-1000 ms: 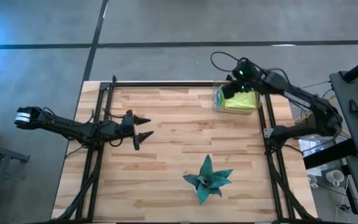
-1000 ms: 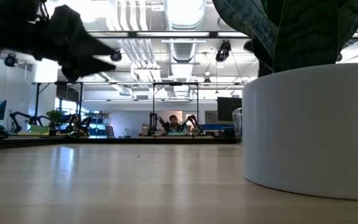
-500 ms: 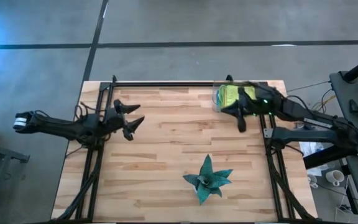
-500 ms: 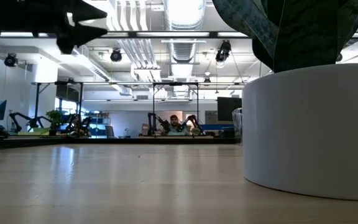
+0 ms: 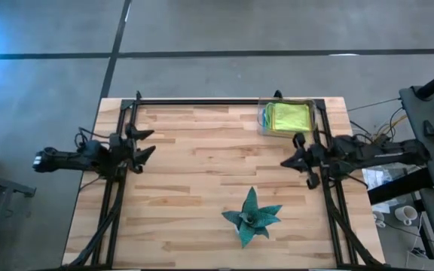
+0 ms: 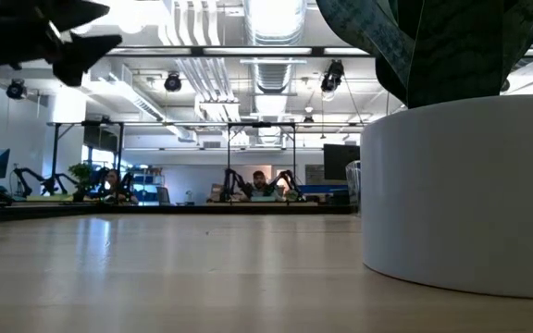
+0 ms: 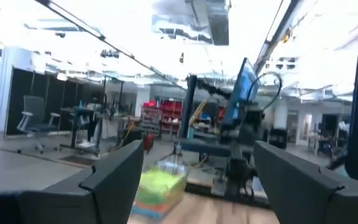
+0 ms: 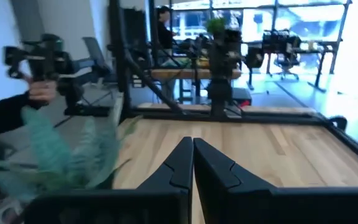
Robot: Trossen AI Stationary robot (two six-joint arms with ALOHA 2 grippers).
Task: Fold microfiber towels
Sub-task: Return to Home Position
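Filling the bin (image 5: 262, 125) — stacked towels (image 5: 290, 117); left arm (image 5: 74, 158), right arm (image 5: 371, 150) at table (image 5: 202, 192) sides.

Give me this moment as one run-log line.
left gripper: open, empty, left side | right gripper: shut, empty, right side | microfiber towels: stacked in transparent bin, lime green on top

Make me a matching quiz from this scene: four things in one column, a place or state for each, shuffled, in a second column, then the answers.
Things:
1. left gripper
2. right gripper
3. lime green towel
4. teal star-shaped object

Places or states:
A. shut
B. on top in the transparent bin
C. open wide
D. on the bare table, apart from both grippers

Pairs: 1-C, 2-A, 3-B, 4-D
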